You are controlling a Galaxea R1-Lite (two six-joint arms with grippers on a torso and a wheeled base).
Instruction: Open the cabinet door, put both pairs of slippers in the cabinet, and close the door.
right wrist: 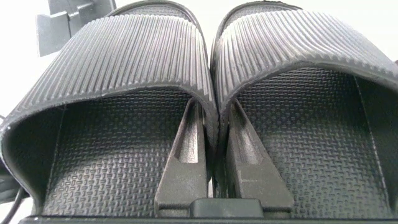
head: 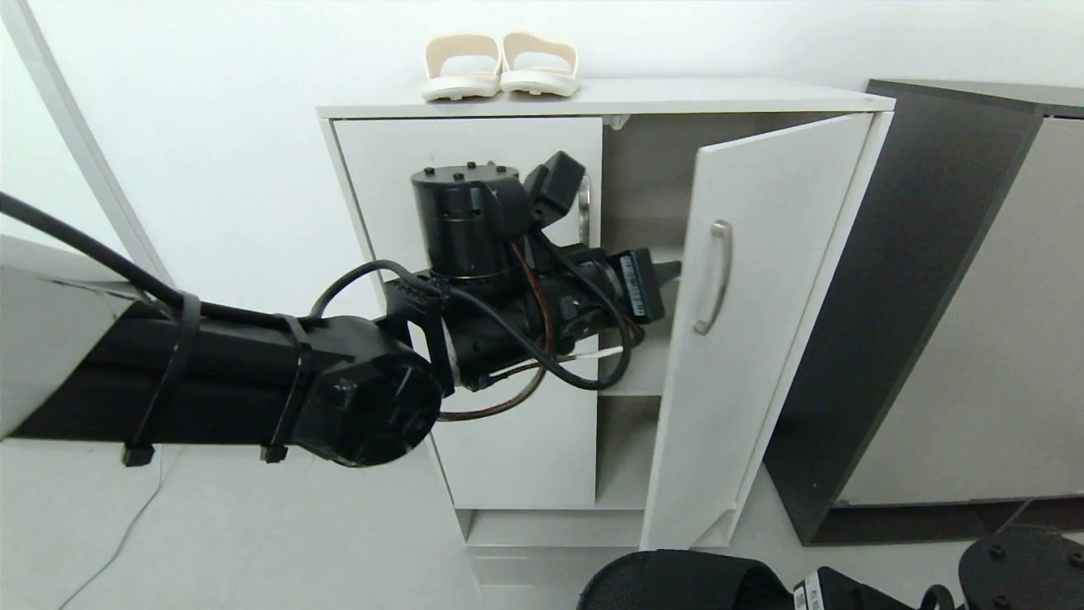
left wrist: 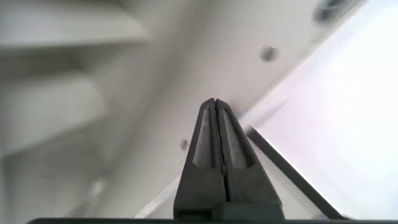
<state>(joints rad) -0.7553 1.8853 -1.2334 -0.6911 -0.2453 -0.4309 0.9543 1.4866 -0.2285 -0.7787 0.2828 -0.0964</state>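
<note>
Here, nearest the robot, the right end effector (right wrist: 214,115) is clenched on the black slippers (right wrist: 130,74). One finger sits inside each shoe and pinches the two touching inner walls together, so the pair hangs as one bundle low in front of the cabinet (head: 593,93).

Farther out, the left end effector (left wrist: 215,104) is clenched on nothing. Its fingers are pressed flat together inside the cabinet opening, close to the inner face of the right door (head: 762,322). That door stands swung out only partway. Its handle (head: 716,280) faces the robot, and the left door (head: 381,169) is closed.

The step in hand looks like pushing the right door wider open with the left arm. To load the black pair well, the door probably wants nudging wider. The left arm should also clear the gap before the right arm enters, since the free room is just the slot between the left door's edge and the open door. The shelf (head: 631,373) splits that slot, and the upper bay above the shelf looks the roomier target. Carry the pair in toes first and level, so the soles do not catch the shelf lip or the door edge.

Beyond, the white slippers (head: 501,66) wait side by side on the cabinet's top, near its front edge. A dark cabinet (head: 931,296) just beside may limit how far the door can swing.
</note>
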